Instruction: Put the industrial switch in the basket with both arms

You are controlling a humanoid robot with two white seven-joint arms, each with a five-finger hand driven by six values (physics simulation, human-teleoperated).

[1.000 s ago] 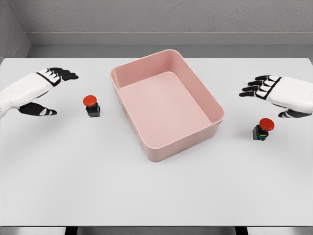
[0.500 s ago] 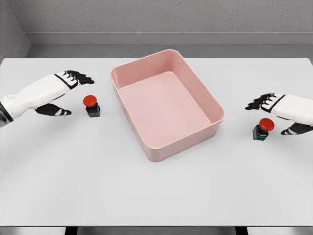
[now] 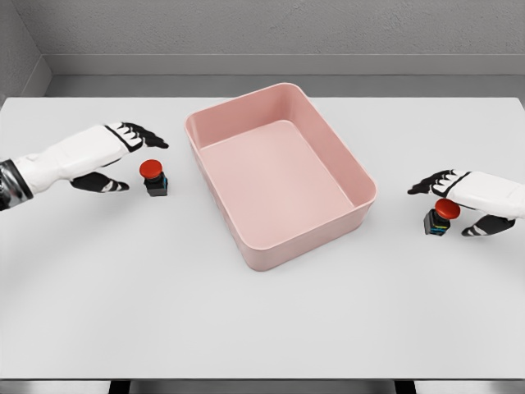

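Note:
Two small industrial switches with red mushroom buttons on black bodies stand on the white table. The left switch (image 3: 153,178) stands left of the pink basket (image 3: 338,154); my left hand (image 3: 131,156) hovers around it, fingers spread above and thumb to its left, not gripping. To the basket's right stands the right switch (image 3: 440,216). My right hand (image 3: 453,203) is spread over and behind it, fingers above the red button, thumb lower right. The basket holds nothing.
The white table (image 3: 262,320) stretches wide in front of the basket. A grey wall runs behind its far edge.
Both hands moved inward and down towards their switches: the left hand slid right to the left switch, the right hand lowered onto the right switch. Neither switch moved.

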